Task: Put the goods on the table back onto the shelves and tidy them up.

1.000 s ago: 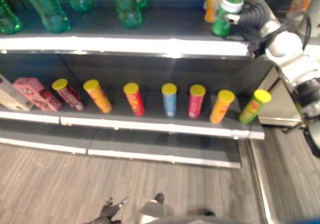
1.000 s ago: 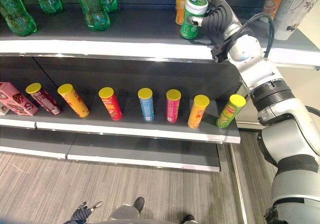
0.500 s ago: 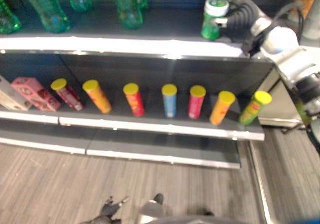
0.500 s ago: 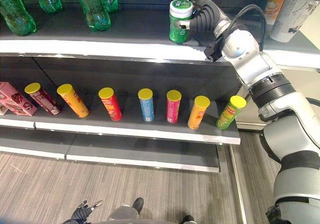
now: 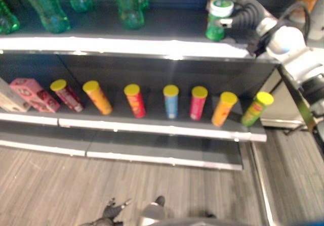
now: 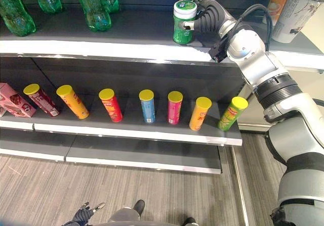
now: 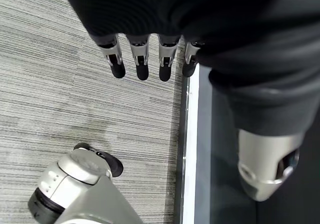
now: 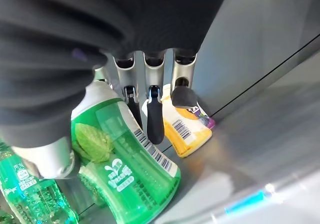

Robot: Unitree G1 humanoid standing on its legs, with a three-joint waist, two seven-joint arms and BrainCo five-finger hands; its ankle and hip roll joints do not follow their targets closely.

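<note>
A green canister with a white lid is on the top shelf, close to its front edge. My right hand is shut on it, fingers curled round its side. In the right wrist view the green canister has a mint-leaf label, and a yellow-orange cup stands just behind it. I cannot tell whether the canister's base rests on the shelf. My left hand hangs low over the floor, fingers straight, holding nothing.
Green bottles stand along the top shelf's left part. Tall cups stand at its right end. On the middle shelf a row of several yellow-lidded tubes leans, with a pink box at the left.
My right hand has carried the green canister to the left along the top shelf, in front of the yellow-orange cup. The left hand has not moved.
</note>
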